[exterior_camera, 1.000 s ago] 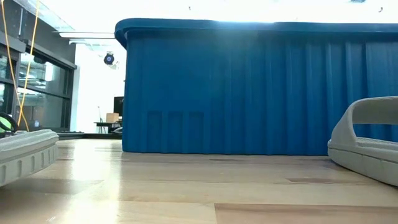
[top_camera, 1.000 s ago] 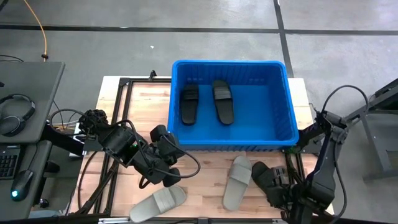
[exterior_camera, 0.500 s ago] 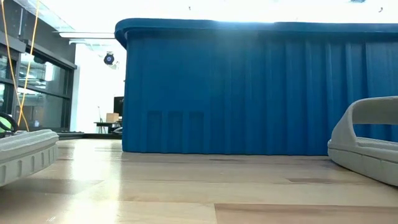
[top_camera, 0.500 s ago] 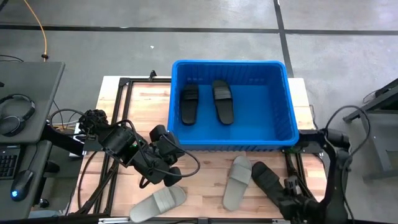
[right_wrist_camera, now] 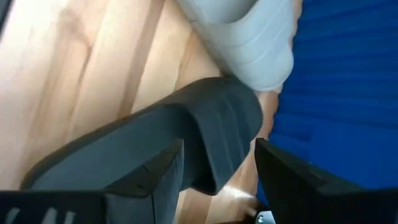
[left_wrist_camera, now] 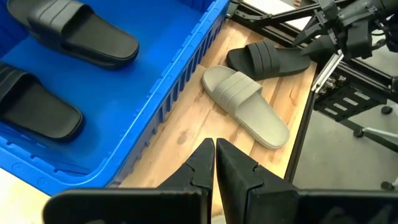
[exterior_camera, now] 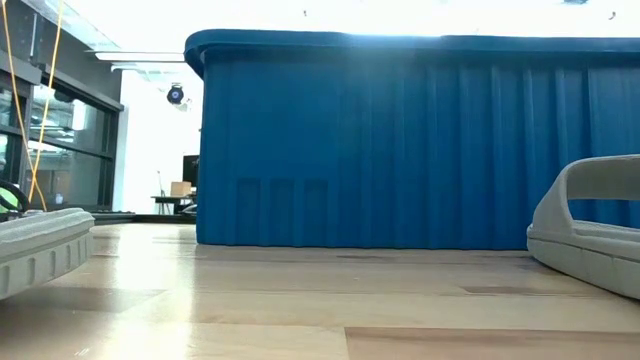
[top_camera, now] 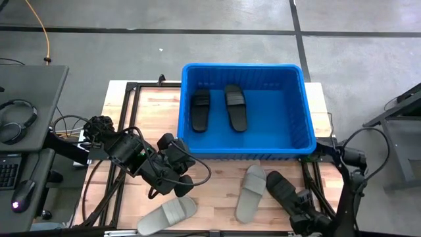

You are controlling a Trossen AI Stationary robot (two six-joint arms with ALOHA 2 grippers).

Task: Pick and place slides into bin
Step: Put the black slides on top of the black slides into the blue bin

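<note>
Lying flat: ribbed black slide (top_camera: 281,186)

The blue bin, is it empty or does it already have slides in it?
Not empty. The blue bin holds two black slides, lying flat side by side at its left end; the rest of its floor is bare.

A grey concrete floor (top_camera: 131,46) is surrounding the wooden table (top_camera: 151,105). Beside the table, a dark desk (top_camera: 29,85) is carrying black headphones (top_camera: 16,118).

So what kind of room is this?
Probably a robot lab or workshop: a wooden table on a black metal frame, bare grey concrete floor, and a side desk with black headphones.
</note>
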